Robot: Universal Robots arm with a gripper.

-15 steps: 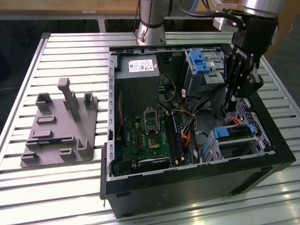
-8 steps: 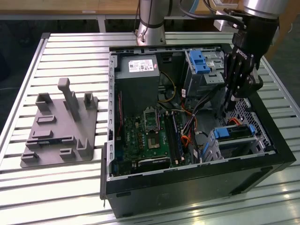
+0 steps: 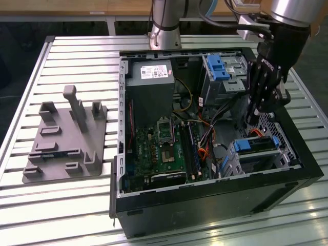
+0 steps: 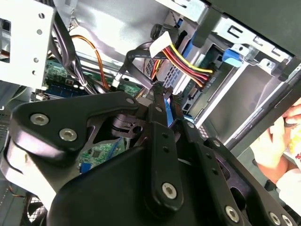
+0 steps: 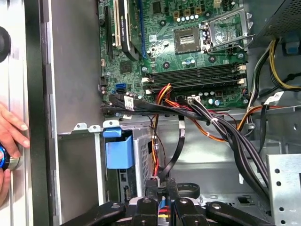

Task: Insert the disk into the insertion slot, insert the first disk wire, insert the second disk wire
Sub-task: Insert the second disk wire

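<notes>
Black gripper (image 4: pixel 159 92) nearest, jaws closed narrowly on a wire connector (image 5: pixel 157 184) inside the open computer case (image 3: pixel 205 205). Hovers just above the disk (image 3: pixel 254 145), already seated in the insertion slot (image 3: pixel 256 163). Person's hand (image 5: pixel 10 134) at case edge.

In the second wrist view the black metal gripper linkage (image 4: pixel 160 155) covers most of the green motherboard (image 4: pixel 101 153). A person's hand (image 5: pixel 10 136) is cut off by the first wrist view's edge.
</notes>
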